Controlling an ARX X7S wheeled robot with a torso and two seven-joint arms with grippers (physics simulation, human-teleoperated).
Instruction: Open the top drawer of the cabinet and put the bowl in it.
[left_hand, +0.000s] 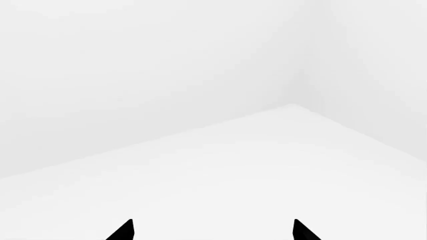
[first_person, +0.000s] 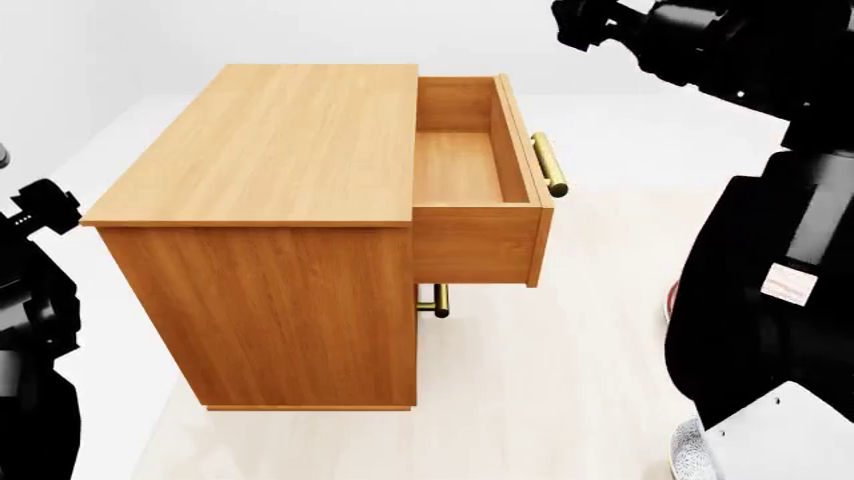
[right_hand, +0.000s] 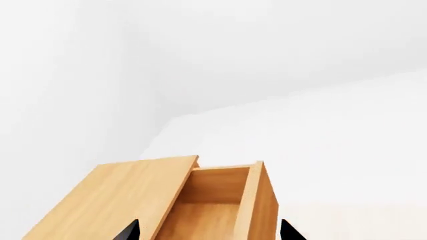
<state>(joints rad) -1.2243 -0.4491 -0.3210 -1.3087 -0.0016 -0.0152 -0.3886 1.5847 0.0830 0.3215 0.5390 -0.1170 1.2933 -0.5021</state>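
The orange-brown cabinet (first_person: 267, 150) stands in the middle of the head view. Its top drawer (first_person: 461, 165) is pulled out to the right and is empty, with its brass bar handle (first_person: 549, 165) on the front. My right gripper (right_hand: 210, 231) is open and empty, high above the drawer (right_hand: 213, 210), looking down into it. My left gripper (left_hand: 213, 231) is open and empty, facing only white floor and wall. A speckled blue-grey edge, seemingly the bowl (first_person: 685, 450), shows at the lower right, mostly hidden by my body.
A lower drawer's brass handle (first_person: 434, 300) sticks out below the open drawer. A red rim of a plate (first_person: 670, 300) peeks out behind my right arm (first_person: 761, 250). My left arm (first_person: 27, 290) is at the left edge, beside the cabinet.
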